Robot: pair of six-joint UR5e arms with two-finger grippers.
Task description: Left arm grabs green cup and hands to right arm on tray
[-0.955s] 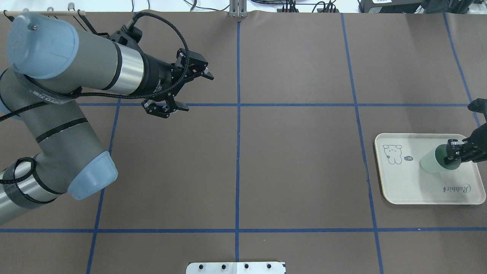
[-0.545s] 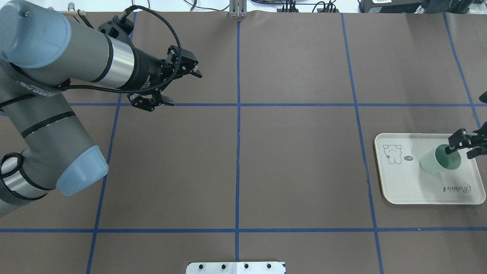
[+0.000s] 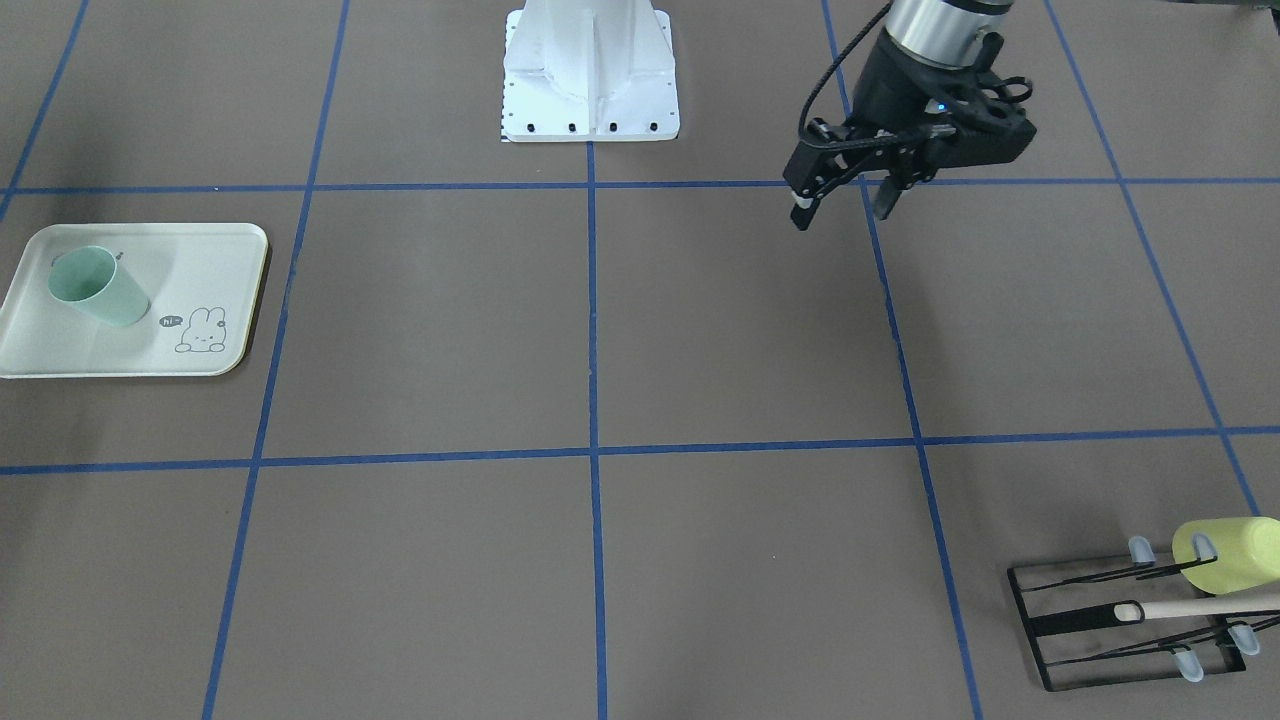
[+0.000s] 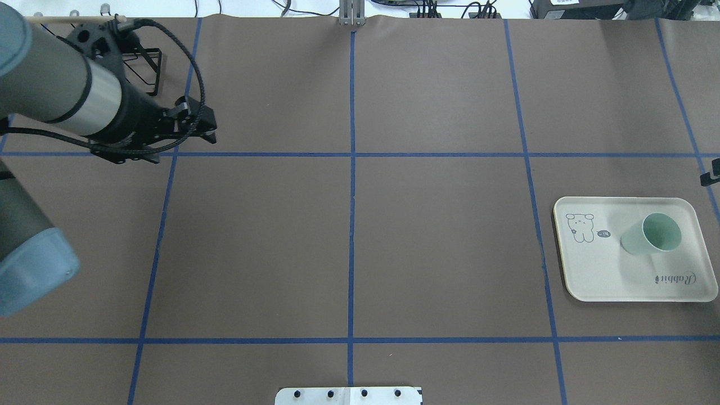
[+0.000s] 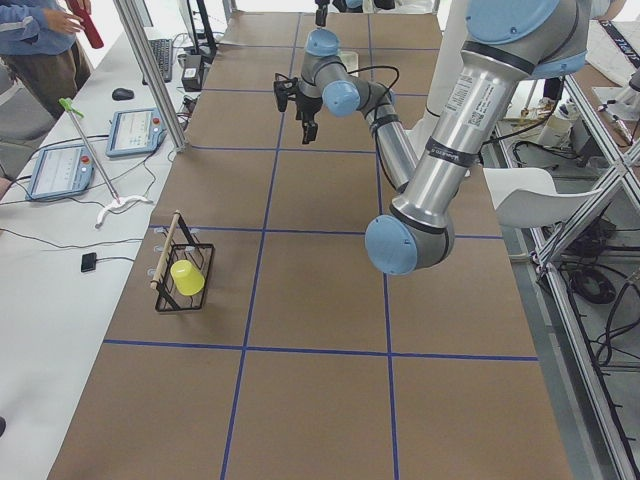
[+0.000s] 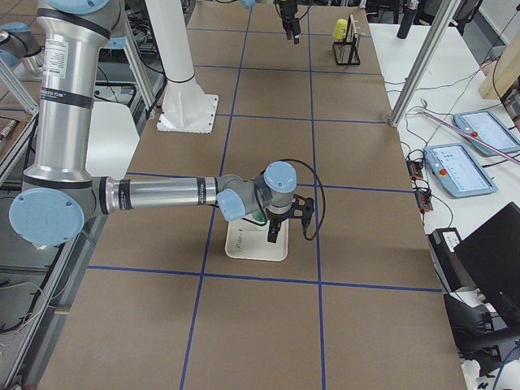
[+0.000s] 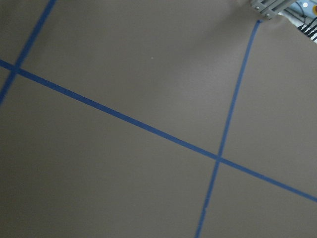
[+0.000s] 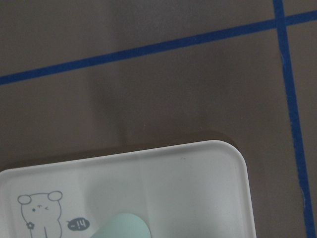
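The pale green cup (image 4: 651, 235) stands upright on the cream tray (image 4: 596, 275), free of both grippers. It also shows in the front-facing view (image 3: 95, 285) on the tray (image 3: 120, 350). My left gripper (image 3: 845, 210) is open and empty above the bare table, far from the tray, at the overhead view's left (image 4: 191, 132). Of my right gripper only a black sliver (image 4: 710, 171) shows at the overhead's right edge, but it is open. The right wrist view shows a tray corner (image 8: 198, 178) and a bit of the cup (image 8: 124, 228).
A black wire rack (image 3: 1120, 620) holds a yellow-green cup (image 3: 1225, 555) and a wooden stick at the far corner on my left. The white robot base (image 3: 590, 70) stands at the table's near edge. Blue tape lines cross the brown table.
My right gripper let go of the green cup's rim and drew back to the right, off the tray. My left arm swung back to the left, toward the rack.
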